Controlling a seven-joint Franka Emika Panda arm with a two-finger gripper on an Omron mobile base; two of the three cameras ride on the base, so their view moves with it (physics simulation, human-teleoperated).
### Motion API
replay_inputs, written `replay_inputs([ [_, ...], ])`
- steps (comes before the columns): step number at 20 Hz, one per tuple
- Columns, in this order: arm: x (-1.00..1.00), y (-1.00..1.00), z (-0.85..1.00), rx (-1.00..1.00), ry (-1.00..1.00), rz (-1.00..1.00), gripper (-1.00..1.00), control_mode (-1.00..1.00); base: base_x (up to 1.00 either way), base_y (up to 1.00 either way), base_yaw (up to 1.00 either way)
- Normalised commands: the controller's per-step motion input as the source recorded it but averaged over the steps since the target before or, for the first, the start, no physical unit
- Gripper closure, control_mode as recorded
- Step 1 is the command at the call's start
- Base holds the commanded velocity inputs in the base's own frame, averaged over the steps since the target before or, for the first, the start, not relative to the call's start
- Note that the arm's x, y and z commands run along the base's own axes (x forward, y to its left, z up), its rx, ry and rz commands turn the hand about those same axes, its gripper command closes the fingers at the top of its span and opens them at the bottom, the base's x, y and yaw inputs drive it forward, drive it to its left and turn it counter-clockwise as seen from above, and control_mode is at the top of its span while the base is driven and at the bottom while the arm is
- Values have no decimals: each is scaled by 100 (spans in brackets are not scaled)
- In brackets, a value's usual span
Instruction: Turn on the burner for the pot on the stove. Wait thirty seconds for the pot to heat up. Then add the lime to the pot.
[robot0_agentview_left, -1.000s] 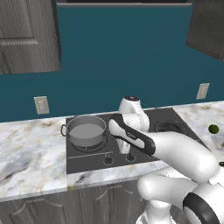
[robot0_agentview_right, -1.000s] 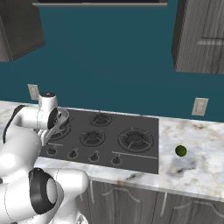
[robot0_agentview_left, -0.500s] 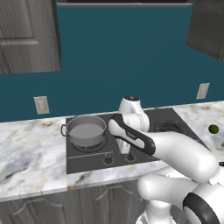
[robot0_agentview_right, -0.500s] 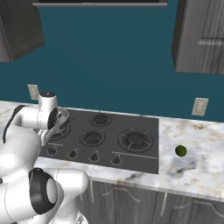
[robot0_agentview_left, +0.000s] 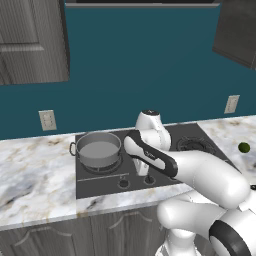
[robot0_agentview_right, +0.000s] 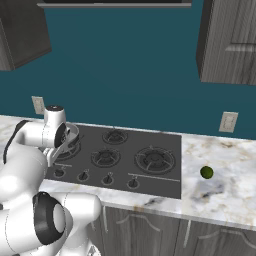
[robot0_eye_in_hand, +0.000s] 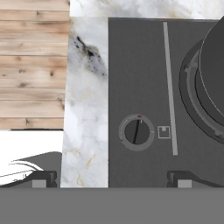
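Stove (robot0_agentview_left: 150, 165): a flat dark grey cooktop set into a marbled white worktop (robot0_agentview_left: 35, 175), with a row of small black knobs along its front edge. A teal wall with pale outlets runs behind it.

Pot (robot0_agentview_left: 98, 149): a short grey steel pot with two loop handles, standing upright on the burner (robot0_agentview_left: 102, 164) at the cooktop's left end as seen in the left base view. Its pale inside shows no contents. In the hand view its dark side wall (robot0_eye_in_hand: 214, 65) sits at about 2 o'clock, over the burner ring.

Lime (robot0_agentview_right: 206, 172): a small dark green ball resting on the worktop to the right of the stove, well apart from the pot and clear of the cooktop edge. In the left base view it (robot0_agentview_left: 243, 147) lies at 3 o'clock from the arm.

Gripper (robot0_eye_in_hand: 111, 179): the hand is pointed down over the front left part of the stove. The jaws stand released and wide apart, grasping nothing; one fingertip (robot0_eye_in_hand: 43, 178) lies just beyond the marble strip, the other over the cooktop. Between them, toward 12 o'clock, is a round black knob (robot0_eye_in_hand: 136, 131) with a small red mark on its collar at 12 o'clock. The jaws are near the knob but not touching it. A wood-plank floor (robot0_eye_in_hand: 33, 65) shows beyond the worktop edge at 10 o'clock.
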Motion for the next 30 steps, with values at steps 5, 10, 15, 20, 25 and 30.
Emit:
replay_inputs([
  [5,0,0,0,0,0,0,-100,-100,0,0,0],
  [10,0,0,0,0,0,0,-100,-100,0,0,0],
  [15,0,0,0,0,0,0,-100,-100,0,0,0],
  [20,0,0,0,0,0,0,-100,-100,0,0,0],
  [25,0,0,0,0,0,0,-100,-100,0,0,0],
  [30,0,0,0,0,0,0,-100,-100,0,0,0],
])
